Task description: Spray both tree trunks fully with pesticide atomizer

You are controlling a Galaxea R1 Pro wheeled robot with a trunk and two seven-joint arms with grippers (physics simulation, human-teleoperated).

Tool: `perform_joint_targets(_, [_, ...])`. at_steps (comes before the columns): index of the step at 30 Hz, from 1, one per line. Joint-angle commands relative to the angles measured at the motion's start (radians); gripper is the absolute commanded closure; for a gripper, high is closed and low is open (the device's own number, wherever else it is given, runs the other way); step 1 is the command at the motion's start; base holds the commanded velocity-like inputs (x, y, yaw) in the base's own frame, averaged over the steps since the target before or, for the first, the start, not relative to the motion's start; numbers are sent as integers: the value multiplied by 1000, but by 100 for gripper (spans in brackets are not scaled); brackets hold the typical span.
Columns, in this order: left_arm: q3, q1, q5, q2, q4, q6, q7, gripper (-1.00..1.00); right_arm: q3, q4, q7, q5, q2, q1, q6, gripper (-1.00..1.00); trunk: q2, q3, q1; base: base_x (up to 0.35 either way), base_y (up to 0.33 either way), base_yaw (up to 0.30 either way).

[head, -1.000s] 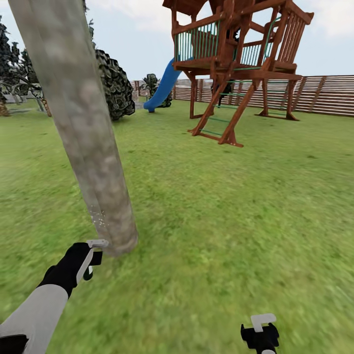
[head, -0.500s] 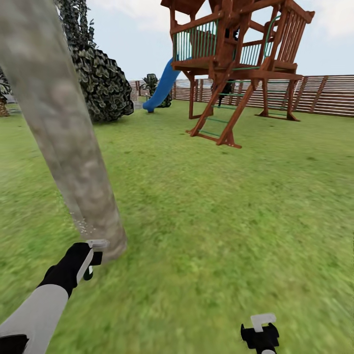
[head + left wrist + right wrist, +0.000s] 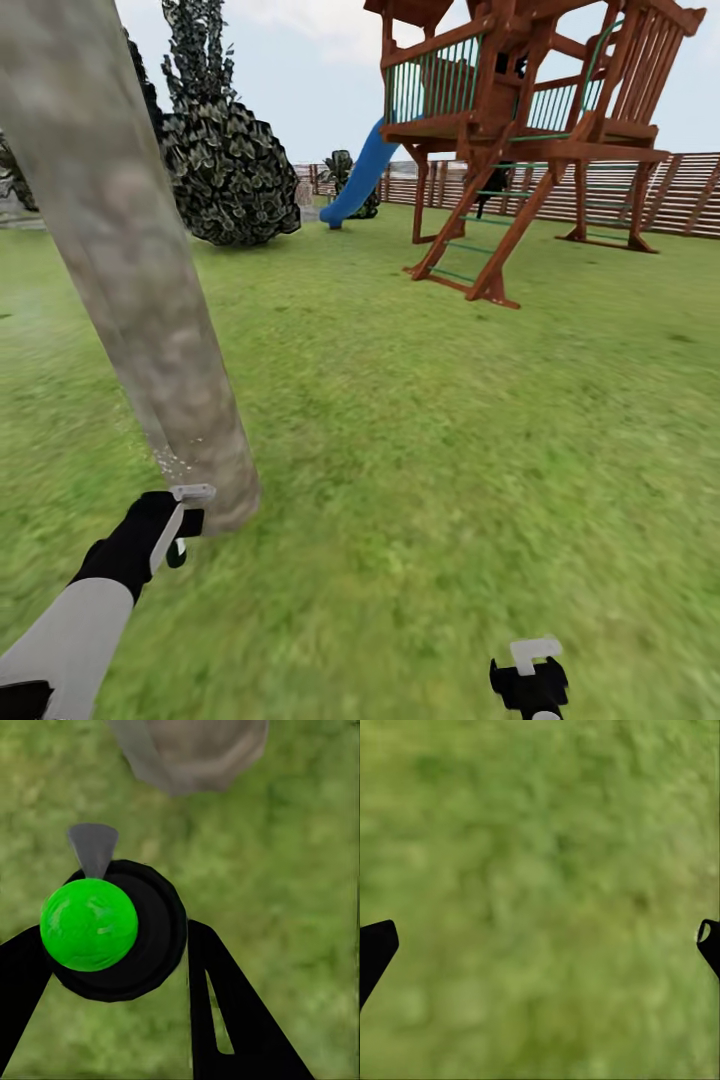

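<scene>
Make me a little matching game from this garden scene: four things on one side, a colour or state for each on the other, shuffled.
Things:
1. slide
2. tree trunk
3. right gripper
4. left gripper

Descriptions:
A. open over grass
B. blue
C. pale grey-brown, mottled
D. shut on the pesticide atomizer

Pairs: 1-B, 2-C, 3-A, 4-D
</scene>
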Motion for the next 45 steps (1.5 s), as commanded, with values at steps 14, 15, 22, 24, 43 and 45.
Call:
perform_joint_targets(14, [1,-12,-8,-12,-4,16,-1,100,6,1,-8,6,-1,0,2,-100,0,-1,0,95,-254,277])
perform_joint_targets(15, [1,-14,-8,-12,-4,17,-1,100,7,1,-8,6,-1,0,2,-100,0,-1,0,-99,-216,277])
perform_joint_targets(22, [0,-70,-11,8,-2,96,-4,100,6,1,-8,6,-2,0,2,-100,0,-1,0,-25,-44,276])
perform_joint_targets(24, [1,-118,-16,24,0,104,-5,100,6,1,-8,6,-2,0,1,-100,0,-1,0,0,-1,225])
perform_joint_targets(43, [-78,-145,-24,14,-2,127,-11,100,6,2,-6,6,-6,0,0,-100,0,-1,0,117,-2,10])
perform_joint_targets(45, [-77,-146,-24,13,-2,127,-11,100,6,2,-6,6,-6,0,0,-100,0,-1,0,283,-130,0])
